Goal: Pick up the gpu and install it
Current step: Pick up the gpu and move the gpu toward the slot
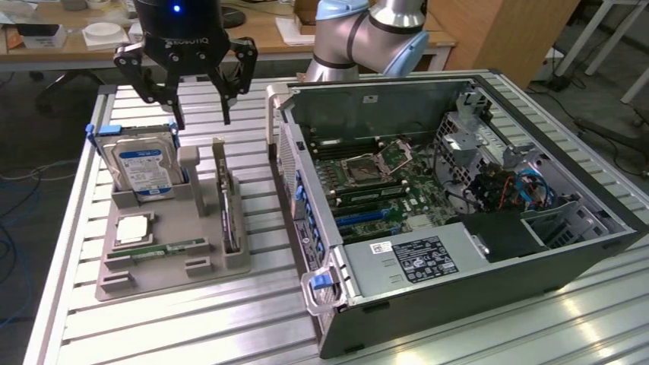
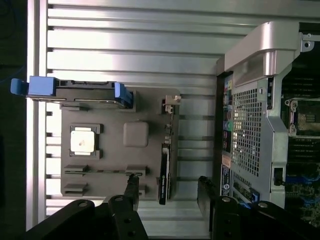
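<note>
Dark, thin gpu stood on edge in its grey holder; I judged it light, stiff, fragile, best pinched across its upper edge. My gripper hung above, wide open, empty.

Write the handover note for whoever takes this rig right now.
Arm: gripper hovers above the parts holder, jaws open and empty.
Parts: gpu stands on edge in its holder slot, untouched, to the exterior view's right of the hard drive. The computer case lies open with the motherboard exposed.
Done: nothing yet.
Left: gpu not picked up, not installed.
</note>
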You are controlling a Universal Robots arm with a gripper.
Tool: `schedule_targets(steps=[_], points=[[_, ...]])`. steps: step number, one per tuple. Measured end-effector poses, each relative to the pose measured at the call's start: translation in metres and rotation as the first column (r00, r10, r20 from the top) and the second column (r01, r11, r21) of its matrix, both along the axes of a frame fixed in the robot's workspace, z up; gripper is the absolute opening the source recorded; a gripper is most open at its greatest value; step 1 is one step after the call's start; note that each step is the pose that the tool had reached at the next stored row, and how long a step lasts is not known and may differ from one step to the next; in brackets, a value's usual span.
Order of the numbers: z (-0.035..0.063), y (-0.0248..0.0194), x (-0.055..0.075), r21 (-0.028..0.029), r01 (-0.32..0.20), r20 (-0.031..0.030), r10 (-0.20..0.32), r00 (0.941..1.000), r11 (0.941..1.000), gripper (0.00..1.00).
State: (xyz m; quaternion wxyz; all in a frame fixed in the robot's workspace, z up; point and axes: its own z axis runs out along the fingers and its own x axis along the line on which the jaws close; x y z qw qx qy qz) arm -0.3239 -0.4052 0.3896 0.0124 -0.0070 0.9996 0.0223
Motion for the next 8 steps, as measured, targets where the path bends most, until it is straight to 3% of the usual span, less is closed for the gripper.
schedule_targets(steps=[8], points=[[-0.0039, -0.0016, 0.0000, -0.0001, -0.023, -0.0001, 0.023, 0.9997, 0.9997, 0.59]])
